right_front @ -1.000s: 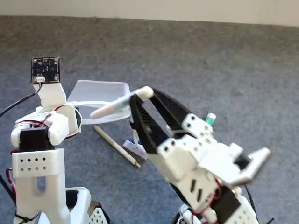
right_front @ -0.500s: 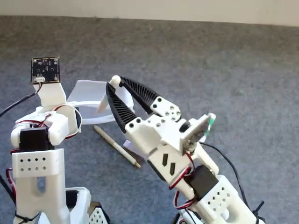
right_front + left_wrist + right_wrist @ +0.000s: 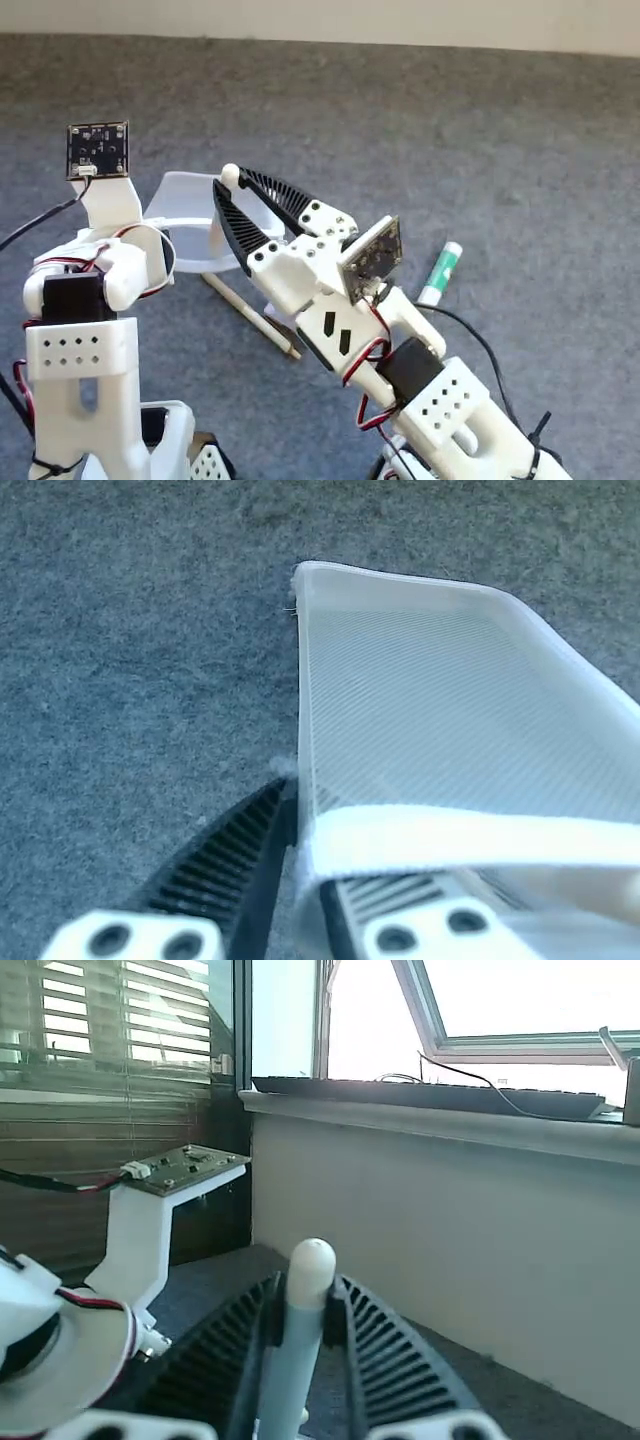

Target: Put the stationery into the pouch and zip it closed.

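One white pen [image 3: 308, 1265] clamped in R pincer [image 3: 305, 1295] near pouch [image 3: 440, 700]; L pincer [image 3: 300, 815] grips pouch rim.

The pen [image 3: 303, 1295] in the right claw [image 3: 232, 181] stands over the pouch [image 3: 185, 200], pencil [image 3: 243, 306] before it, marker [image 3: 440, 270] far right.

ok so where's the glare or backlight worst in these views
Right wrist view: the windows blow out white behind the pen held in the right end effector. Left wrist view: the pouch rim glares white. High view: even daylight on the carpet, no glare.
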Robot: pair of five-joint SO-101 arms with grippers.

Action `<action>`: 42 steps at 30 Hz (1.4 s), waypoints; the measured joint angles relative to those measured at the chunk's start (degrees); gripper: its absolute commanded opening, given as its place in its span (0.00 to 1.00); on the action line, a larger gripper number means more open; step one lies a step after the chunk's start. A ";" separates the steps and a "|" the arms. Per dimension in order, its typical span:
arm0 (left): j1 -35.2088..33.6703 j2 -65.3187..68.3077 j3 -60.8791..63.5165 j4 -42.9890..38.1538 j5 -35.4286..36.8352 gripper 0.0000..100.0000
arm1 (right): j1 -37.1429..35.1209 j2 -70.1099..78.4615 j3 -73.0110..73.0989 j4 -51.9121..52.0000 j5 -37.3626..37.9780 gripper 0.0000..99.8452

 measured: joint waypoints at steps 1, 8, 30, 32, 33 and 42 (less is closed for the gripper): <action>0.00 0.00 0.00 0.00 0.00 0.01 | -0.35 -0.44 1.05 -0.26 1.67 0.00; -0.35 0.09 0.00 0.00 0.00 0.01 | -6.95 -0.44 7.65 -0.44 11.34 0.00; -0.35 0.00 0.00 0.00 0.00 0.01 | -7.12 0.88 10.02 9.58 11.60 0.10; 0.00 0.09 0.00 0.00 0.00 0.01 | -7.38 0.70 10.11 11.69 11.60 0.10; -0.26 0.00 -0.09 0.00 0.00 0.01 | -7.47 0.62 10.11 12.92 11.60 0.10; -0.35 0.00 -0.09 0.00 0.00 0.01 | -7.47 -9.58 10.20 19.34 11.60 0.10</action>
